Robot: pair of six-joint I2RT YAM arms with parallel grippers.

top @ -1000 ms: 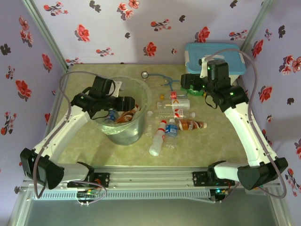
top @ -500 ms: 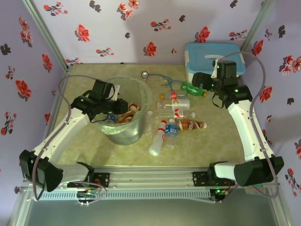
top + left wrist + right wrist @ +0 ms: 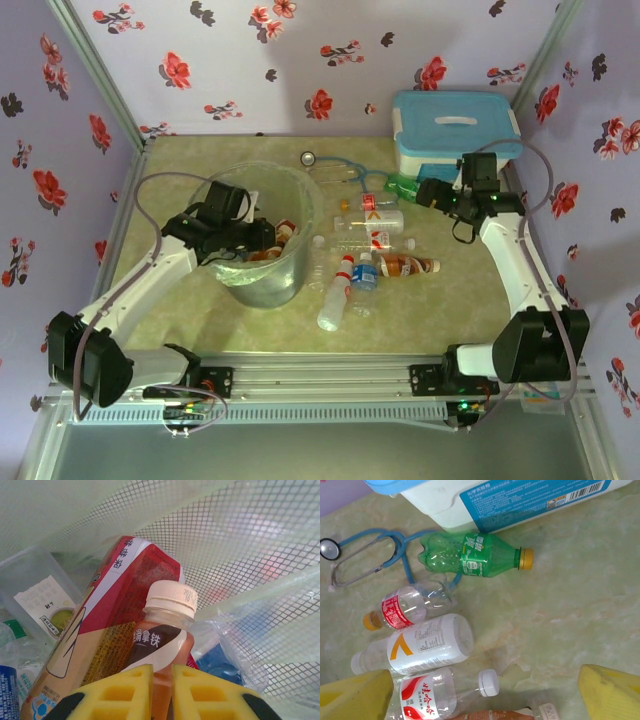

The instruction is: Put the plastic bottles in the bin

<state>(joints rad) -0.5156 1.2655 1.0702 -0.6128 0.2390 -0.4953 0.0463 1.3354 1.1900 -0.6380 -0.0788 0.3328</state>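
Plastic bottles (image 3: 375,240) lie scattered on the table just right of the bin (image 3: 262,288) in the top view. The left gripper (image 3: 258,240) reaches inside it, and the right gripper (image 3: 428,193) hovers beside the white box (image 3: 455,125).

Left wrist: its jaws are nearly shut and empty above an amber-brown bottle (image 3: 167,640), cream-capped, next to a red carton (image 3: 115,605). It already lies loose in the bin; the gripper is best lifted straight up clear of the liner.

Right wrist: jaws spread wide and empty above a green bottle (image 3: 475,555), yellow-capped, touching a blue stethoscope (image 3: 365,555).
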